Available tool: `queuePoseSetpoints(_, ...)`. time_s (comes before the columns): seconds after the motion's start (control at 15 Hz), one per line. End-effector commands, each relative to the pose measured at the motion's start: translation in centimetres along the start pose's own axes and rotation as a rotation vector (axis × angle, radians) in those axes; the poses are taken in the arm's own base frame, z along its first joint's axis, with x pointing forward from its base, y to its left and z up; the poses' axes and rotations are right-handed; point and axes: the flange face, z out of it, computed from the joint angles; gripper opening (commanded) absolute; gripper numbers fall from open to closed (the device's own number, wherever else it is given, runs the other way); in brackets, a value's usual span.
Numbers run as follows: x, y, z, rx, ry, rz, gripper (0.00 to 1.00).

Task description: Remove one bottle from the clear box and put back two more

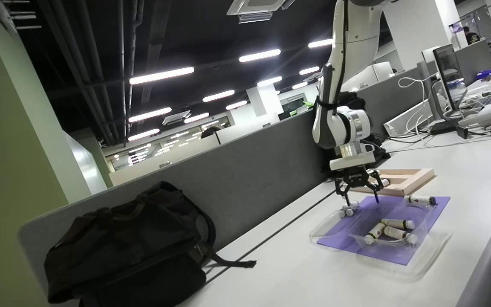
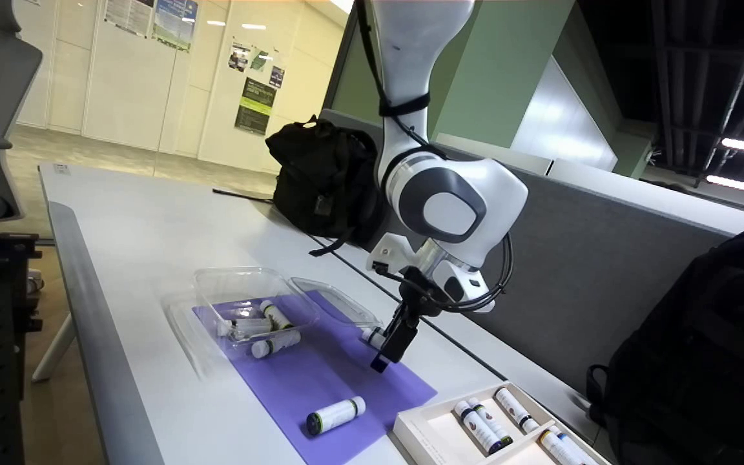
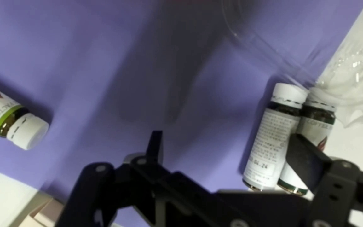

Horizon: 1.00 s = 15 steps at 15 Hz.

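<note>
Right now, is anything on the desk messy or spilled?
A bit messy: one bottle lies alone on its side on the purple mat, while other bottles lie jumbled at angles in the clear box. I can't see any spill.

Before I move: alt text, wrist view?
Open black end effector over a purple mat, two capped bottles lying side by side at picture right, partly behind one finger. A third bottle is cut off at the left edge; clear plastic shows upper right.
</note>
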Motion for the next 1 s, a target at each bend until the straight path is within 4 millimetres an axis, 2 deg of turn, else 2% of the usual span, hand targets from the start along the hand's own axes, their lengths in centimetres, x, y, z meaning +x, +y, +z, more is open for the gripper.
queuePoseSetpoints(0.0, -0.1, 0.4, 0.2, -0.010, 0.014, 0.026, 1.00)
queuePoseSetpoints(0.47, 0.6, -0.1, 0.7, 0.046, 0.095, 0.022, 1.00)
queuePoseSetpoints(0.87, 0.6, 0.5, 1.4, 0.019, 0.087, 0.009, 1.00)
queuePoseSetpoints(0.93, 0.5, 0.5, 1.4, 0.023, 0.085, 0.008, 0.75)
